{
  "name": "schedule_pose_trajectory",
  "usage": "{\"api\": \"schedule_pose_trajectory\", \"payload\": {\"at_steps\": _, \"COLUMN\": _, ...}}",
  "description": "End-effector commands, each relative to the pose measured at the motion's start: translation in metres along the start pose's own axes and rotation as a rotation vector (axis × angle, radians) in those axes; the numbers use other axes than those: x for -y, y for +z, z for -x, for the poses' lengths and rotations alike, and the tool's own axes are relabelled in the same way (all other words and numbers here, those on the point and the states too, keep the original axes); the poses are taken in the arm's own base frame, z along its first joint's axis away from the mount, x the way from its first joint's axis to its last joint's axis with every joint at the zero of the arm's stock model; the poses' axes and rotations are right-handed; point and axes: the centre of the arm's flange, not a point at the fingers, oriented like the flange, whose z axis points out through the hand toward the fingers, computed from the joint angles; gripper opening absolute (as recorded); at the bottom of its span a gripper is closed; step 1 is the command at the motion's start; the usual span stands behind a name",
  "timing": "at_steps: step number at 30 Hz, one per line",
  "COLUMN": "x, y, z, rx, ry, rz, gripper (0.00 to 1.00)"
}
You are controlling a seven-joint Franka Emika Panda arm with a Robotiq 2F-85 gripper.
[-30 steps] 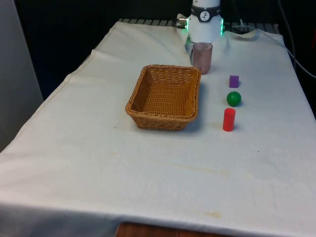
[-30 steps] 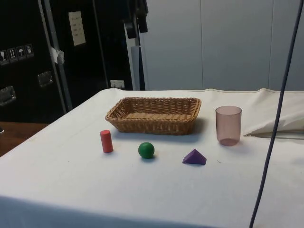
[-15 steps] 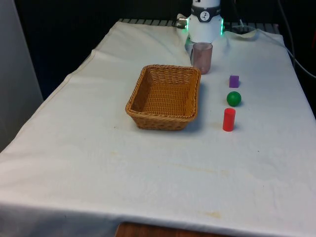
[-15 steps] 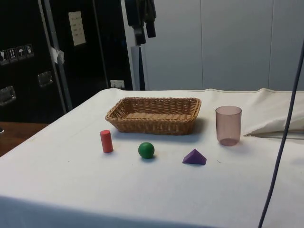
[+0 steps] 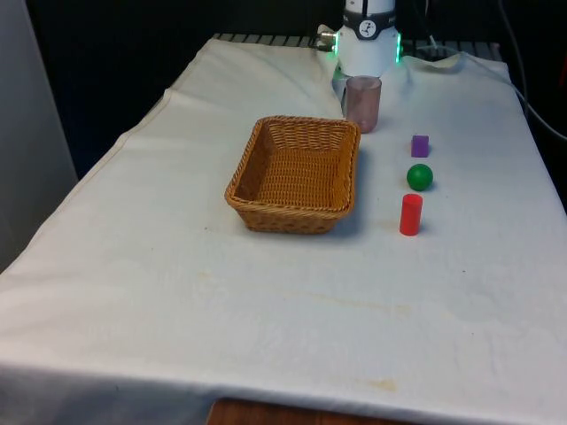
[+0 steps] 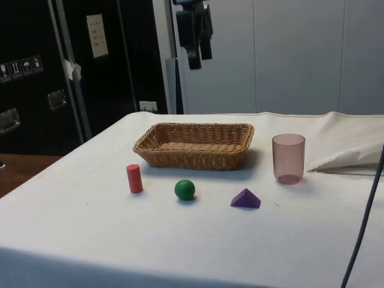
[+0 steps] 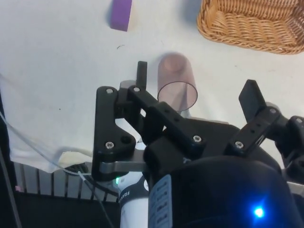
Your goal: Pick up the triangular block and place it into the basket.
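While the block [image 6: 246,198] is lying untouched at 3 o'clock from the basket [image 5: 297,173], the hand [image 6: 198,59] is hanging open, empty, high above.

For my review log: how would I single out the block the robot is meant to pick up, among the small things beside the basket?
Find the wicker basket; toward the side camera three small things lie in a row on the white cloth. The triangular block ends that row, nearest the pink cup. It is purple and wedge-shaped; its neighbours are a green ball and a red cylinder.

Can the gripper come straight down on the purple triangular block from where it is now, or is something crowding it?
Probably yes. The purple triangular block lies apart from the green ball and translucent pink cup, and the open gripper hangs high above.
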Motion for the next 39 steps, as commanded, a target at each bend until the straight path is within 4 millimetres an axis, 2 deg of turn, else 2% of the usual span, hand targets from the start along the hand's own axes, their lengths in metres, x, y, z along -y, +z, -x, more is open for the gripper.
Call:
{"api": "schedule_pose_trajectory", "payload": {"at_steps": 1, "x": 0.002, "y": 0.004, "z": 0.005, "rx": -0.012, "ry": 0.005, "rz": 0.009, "gripper": 1.00}}
{"api": "schedule_pose_trajectory", "payload": {"at_steps": 5, "x": 0.004, "y": 0.011, "z": 0.008, "rx": 0.003, "ry": 0.001, "rz": 0.001, "gripper": 1.00}}
{"api": "schedule_pose_trajectory", "payload": {"at_steps": 6, "x": 0.009, "y": 0.019, "z": 0.015, "rx": -0.007, "ry": 0.008, "rz": 0.009, "gripper": 1.00}}
{"api": "schedule_pose_trajectory", "payload": {"at_steps": 17, "x": 0.026, "y": 0.052, "z": 0.038, "rx": -0.020, "ry": 0.027, "rz": 0.006, "gripper": 1.00}}
{"api": "schedule_pose_trajectory", "payload": {"at_steps": 20, "x": 0.026, "y": 0.054, "z": 0.039, "rx": -0.012, "ry": 0.023, "rz": 0.005, "gripper": 1.00}}
{"api": "schedule_pose_trajectory", "payload": {"at_steps": 27, "x": 0.042, "y": 0.085, "z": 0.055, "rx": -0.022, "ry": 0.055, "rz": 0.007, "gripper": 1.00}}
{"api": "schedule_pose_trajectory", "payload": {"at_steps": 39, "x": 0.056, "y": 0.120, "z": 0.066, "rx": -0.006, "ry": 0.096, "rz": 0.008, "gripper": 1.00}}
